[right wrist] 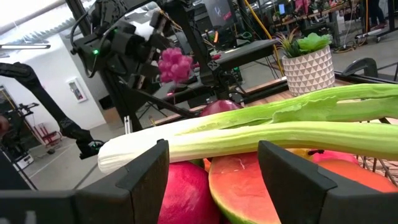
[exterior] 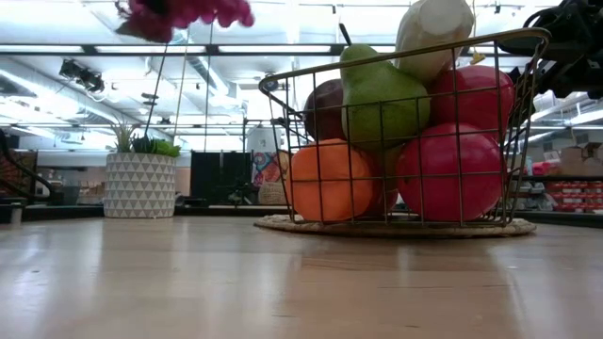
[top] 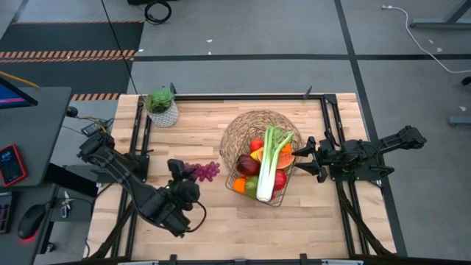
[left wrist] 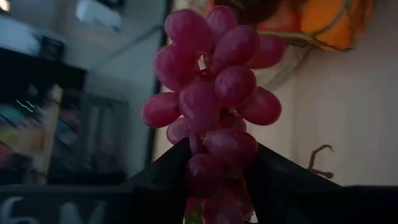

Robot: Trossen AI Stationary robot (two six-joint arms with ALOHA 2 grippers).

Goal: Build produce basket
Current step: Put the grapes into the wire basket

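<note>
Room and surroundings, seen from above and at table height.

Grey floor [top: 243,29] crossed by dark seams; orange-and-black hazard strips [top: 70,54] lay at 10 o'clock of the wooden table [top: 221,228]. A grey desk [top: 33,110] stood at 9 o'clock, carrying a red device [top: 12,164]. A white cable [top: 423,40] trailed at 2 o'clock. Ceiling strip lights [exterior: 283,38] shone over distant shelving [exterior: 570,188].

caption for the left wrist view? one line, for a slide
Left gripper shut on a bunch of purple grapes, lifted clear of the table, with the basket's fruit just beyond.
</note>
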